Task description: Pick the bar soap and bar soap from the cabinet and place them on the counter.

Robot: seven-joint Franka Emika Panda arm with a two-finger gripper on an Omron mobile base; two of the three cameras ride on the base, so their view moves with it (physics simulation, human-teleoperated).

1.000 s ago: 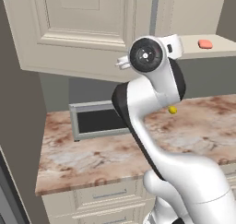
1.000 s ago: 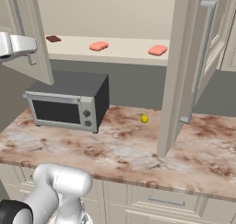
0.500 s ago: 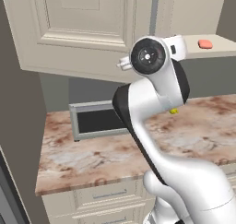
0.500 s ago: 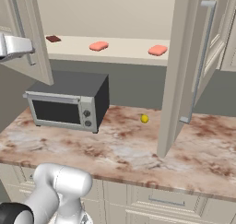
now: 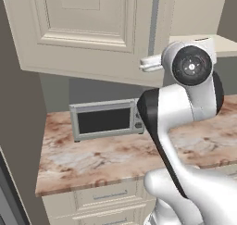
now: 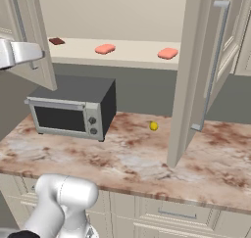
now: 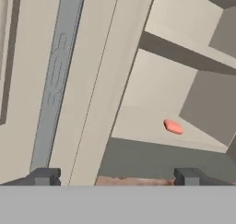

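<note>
Beside the bar soaps (image 6: 104,49) (image 6: 167,53), a brown slab (image 6: 57,41) shares the shelf (image 6: 132,56).

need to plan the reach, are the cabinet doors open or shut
Open. In the right base view both doors of the cabinet stand swung outward, baring the shelf with two pink bar soaps.

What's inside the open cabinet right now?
On the cabinet shelf lie two bar soaps and a dark brown slab at the left end. The open left door hides the far left end of the shelf, so anything there can't be seen.
</note>
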